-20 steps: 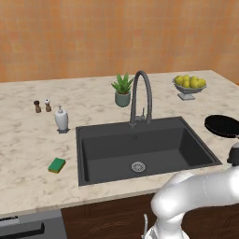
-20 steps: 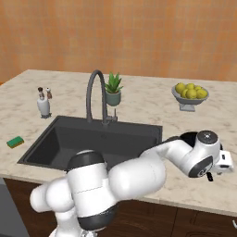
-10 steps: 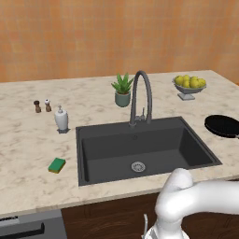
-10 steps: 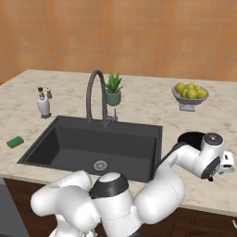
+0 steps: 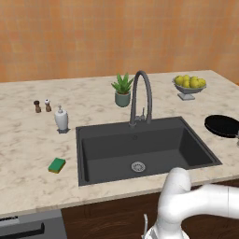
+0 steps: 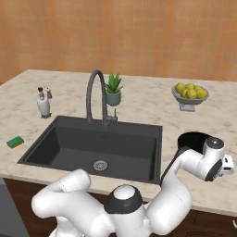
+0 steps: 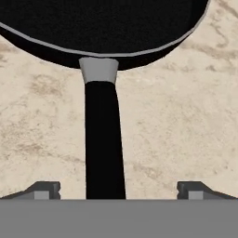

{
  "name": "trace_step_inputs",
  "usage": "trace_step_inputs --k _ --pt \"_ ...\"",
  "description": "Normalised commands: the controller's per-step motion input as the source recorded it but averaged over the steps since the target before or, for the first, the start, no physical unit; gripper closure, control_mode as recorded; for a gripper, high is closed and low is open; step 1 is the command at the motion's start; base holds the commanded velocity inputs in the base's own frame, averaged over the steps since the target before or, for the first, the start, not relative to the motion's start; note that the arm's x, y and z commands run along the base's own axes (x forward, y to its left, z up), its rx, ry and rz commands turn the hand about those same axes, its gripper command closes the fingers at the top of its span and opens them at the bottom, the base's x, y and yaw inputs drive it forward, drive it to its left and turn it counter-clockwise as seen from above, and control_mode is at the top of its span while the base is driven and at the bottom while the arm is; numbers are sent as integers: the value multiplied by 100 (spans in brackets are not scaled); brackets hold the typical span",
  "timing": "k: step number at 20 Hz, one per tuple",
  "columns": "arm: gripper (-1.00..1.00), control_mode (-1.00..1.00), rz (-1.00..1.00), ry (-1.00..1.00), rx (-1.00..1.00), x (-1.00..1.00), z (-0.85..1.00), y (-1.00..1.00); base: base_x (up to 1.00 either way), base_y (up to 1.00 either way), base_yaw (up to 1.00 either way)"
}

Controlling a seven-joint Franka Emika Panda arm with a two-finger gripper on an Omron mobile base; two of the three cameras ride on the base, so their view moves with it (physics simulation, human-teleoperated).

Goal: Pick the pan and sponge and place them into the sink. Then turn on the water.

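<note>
The black pan [image 7: 102, 23] lies on the marble counter right of the sink, its long handle [image 7: 104, 139] running toward me. My gripper [image 7: 120, 190] is open, with one fingertip [image 7: 44, 189] on each side of the handle and a wide gap to it. From the base, the pan [image 5: 224, 125] sits near the counter's right end, and my wrist partly covers the pan [image 6: 192, 139]. The green sponge [image 5: 57, 165] lies left of the sink [image 5: 107, 144]. The gooseneck tap [image 5: 141, 95] stands behind the basin, with no water running.
A white soap dispenser [image 5: 61, 119] and two small shakers [image 5: 42, 106] stand at the back left. A potted plant [image 5: 123, 89] is beside the tap. A bowl of lemons [image 5: 188, 85] stands behind the pan. The counter's front edge runs close below the pan handle.
My arm's elbow has swung down toward the counter's front, and the hand has eased slightly right and lower over the pan handle. Pan and sponge have not moved.
</note>
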Motion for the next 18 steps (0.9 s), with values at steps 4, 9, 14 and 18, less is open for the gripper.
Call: trace_step_inputs --k 4,9,14,18 --pt "100 -100 0 0 0 11 -46 0 0 0 0" --pt "100 -100 0 0 0 6 -47 0 0 0 0" --pt "100 -100 0 0 0 0 -42 2 0 0 0" --pt "100 -100 0 -2 5 0 -18 22 0 0 0"
